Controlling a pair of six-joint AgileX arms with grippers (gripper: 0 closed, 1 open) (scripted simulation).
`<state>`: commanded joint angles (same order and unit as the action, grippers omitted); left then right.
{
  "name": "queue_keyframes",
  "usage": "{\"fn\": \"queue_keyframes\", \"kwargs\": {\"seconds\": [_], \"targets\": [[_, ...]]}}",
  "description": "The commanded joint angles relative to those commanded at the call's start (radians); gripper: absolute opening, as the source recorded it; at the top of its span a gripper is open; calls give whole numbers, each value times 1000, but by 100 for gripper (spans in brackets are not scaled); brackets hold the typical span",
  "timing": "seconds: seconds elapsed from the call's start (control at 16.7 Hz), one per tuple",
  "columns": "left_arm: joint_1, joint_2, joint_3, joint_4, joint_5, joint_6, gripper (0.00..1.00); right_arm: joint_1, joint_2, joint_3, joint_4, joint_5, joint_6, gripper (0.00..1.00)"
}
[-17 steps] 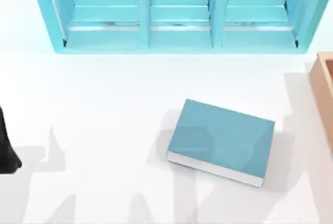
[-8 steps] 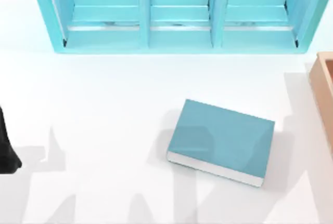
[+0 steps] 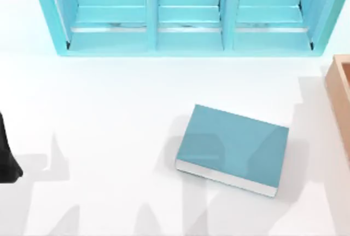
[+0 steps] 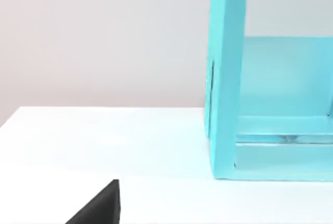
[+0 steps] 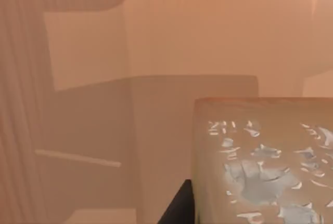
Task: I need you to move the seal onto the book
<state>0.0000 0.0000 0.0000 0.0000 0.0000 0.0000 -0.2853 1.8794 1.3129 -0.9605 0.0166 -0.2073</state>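
Right gripper is seen close against the small tan-brown blocky seal inside the light-orange wooden box, right of the thick teal-blue hardcover book; its grip cannot be judged. A snag on the box wall is risked when lifting.

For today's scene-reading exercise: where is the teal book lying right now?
In the top view the book lies flat on the white table, right of centre, in front of the turquoise shelf unit and left of the wooden box.
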Motion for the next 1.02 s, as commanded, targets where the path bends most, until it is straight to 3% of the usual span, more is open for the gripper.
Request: {"fn": "queue_keyframes", "kwargs": {"seconds": [0.24, 0.54, 0.78, 1.02], "targets": [[0, 0, 0, 0, 0, 0, 100, 62, -95, 108, -190, 26, 149, 0], [0, 0, 0, 0, 0, 0, 100, 244, -112, 276, -457, 20, 308, 0], [0, 0, 0, 0, 0, 0, 100, 397, -67, 390, -512, -4, 360, 0], [0, 0, 0, 0, 0, 0, 100, 430, -58, 411, -505, -11, 366, 0]]}}
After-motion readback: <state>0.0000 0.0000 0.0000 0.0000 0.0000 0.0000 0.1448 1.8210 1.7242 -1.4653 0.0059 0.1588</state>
